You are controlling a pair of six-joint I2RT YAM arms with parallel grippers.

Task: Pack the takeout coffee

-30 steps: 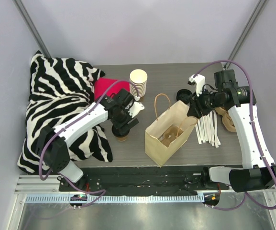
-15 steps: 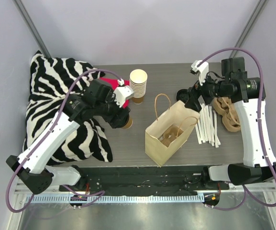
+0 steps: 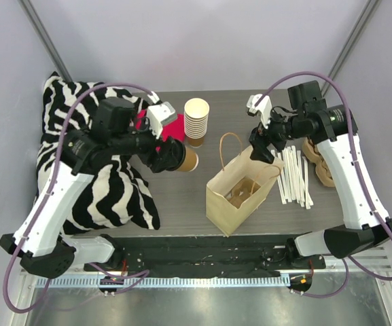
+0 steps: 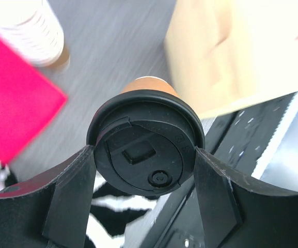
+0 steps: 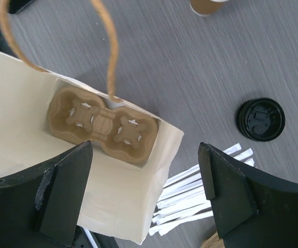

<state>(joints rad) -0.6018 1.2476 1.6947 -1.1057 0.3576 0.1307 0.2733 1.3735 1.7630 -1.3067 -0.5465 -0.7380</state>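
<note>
Brown paper coffee cup (image 4: 145,150), black-lidded, is clamped sideways in the left claw (image 3: 169,156); the right claw (image 3: 262,148) hangs wide apart above the paper bag (image 3: 223,200).

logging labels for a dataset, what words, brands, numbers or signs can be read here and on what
No readable text in any view.
takeout coffee: black lid bears only moulded shapes, no legible letters.
paper bag: plain, no print shows.
straws: white wrappers, too small to tell.
</note>
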